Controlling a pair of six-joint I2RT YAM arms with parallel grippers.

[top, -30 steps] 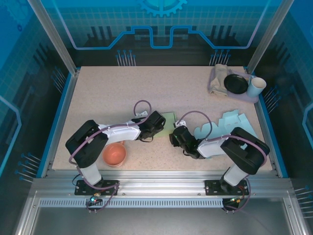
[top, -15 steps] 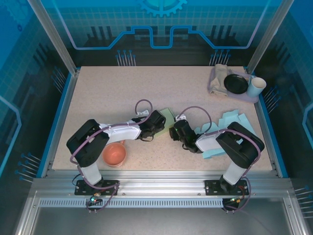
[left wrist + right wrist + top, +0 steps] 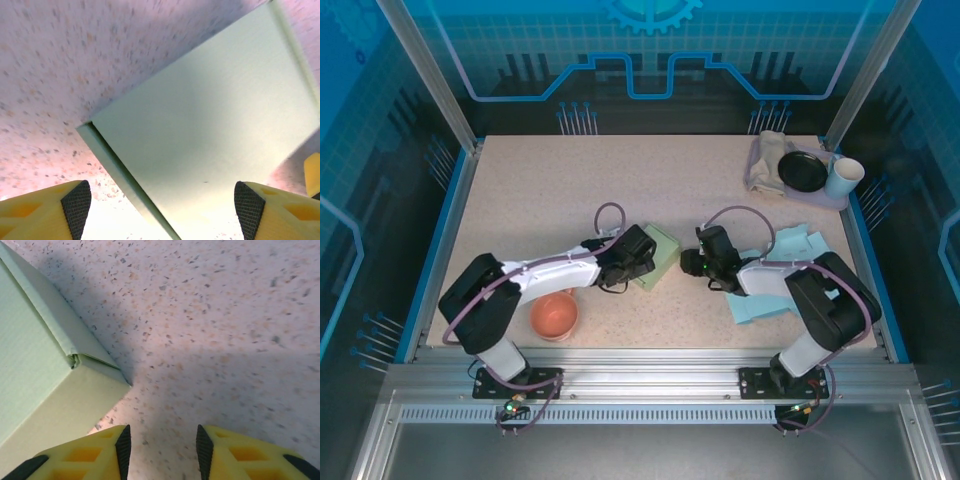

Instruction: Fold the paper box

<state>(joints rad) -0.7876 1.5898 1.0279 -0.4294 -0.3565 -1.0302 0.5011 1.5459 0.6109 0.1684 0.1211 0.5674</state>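
While the box (image 3: 660, 254) sits on the counter (image 3: 550, 190) between both arms, left jaws gape wide facing it, gripping nothing. Right jaws are narrowly apart, empty, beside its corner. Risk: a push instead of a pinch slides the box or pops a flap.

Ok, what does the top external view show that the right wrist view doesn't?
Top external: the left arm, a pink bowl, light blue paper under the right arm, a cup at the far right. Right wrist: the tucked corner seam of the green paper box up close, right tool open. Both: that box and the speckled table.
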